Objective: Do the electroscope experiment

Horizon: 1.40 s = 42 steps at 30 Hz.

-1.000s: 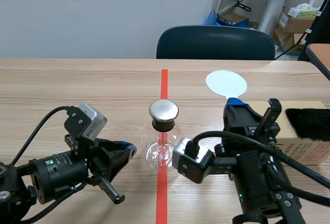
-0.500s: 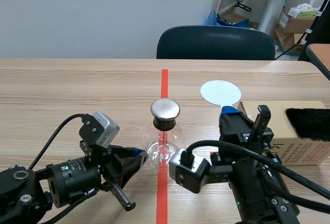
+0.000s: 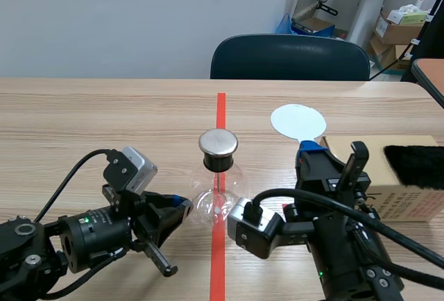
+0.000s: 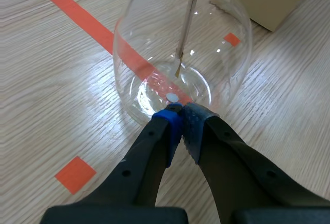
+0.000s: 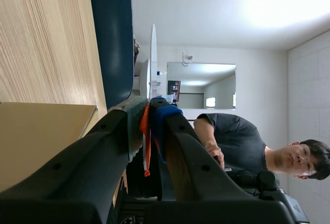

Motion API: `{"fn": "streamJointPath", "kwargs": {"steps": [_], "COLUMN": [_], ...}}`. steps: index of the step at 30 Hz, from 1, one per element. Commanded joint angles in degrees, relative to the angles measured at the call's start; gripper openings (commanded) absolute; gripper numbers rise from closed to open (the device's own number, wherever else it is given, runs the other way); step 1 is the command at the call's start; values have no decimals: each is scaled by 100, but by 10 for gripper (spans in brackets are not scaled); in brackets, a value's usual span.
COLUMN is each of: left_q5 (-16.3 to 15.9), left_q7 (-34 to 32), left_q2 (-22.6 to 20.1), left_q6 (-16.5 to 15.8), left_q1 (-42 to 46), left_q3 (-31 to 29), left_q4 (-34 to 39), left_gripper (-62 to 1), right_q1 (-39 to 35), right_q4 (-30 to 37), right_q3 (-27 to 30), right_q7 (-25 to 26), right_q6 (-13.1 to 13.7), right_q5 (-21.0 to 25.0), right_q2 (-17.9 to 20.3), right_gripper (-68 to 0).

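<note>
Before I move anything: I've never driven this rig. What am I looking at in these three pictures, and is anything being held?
You are driving two black arms, each ending in a two-finger gripper. The wide picture comes from a camera between them, looking across the table. The other two come from wrist cameras, looking past each arm's own fingers. On the table stand a glass flask with a metal cap, on the red tape line, and a cardboard box with something black and furry on top. The left gripper is shut on nothing, tips at the flask's lower wall. The right gripper is shut on the handle of a white disc.
</note>
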Motion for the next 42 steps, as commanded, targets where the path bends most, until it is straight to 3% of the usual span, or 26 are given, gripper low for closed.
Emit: {"fn": "streamJointPath", "kwargs": {"steps": [1, 15, 42], "left_q5": [-42, -315, -284], "left_q7": [-101, -485, -468], "left_q2": [-81, -227, -219], "left_q6": [-33, -52, -52], "left_q1": [-92, 225, 225], "left_q3": [-129, -129, -129], "left_q4": [24, 24, 24], "left_gripper": [-582, -582, -582], "right_q1": [50, 50, 50], "right_q4": [52, 52, 52], "right_q3": [15, 15, 15], "right_q7": [0, -2, -85], "right_q6": [-42, -20, -24], "right_q5": [-42, -42, -42], "right_q2": [-20, -17, 15], "right_gripper": [-665, -665, -665]}}
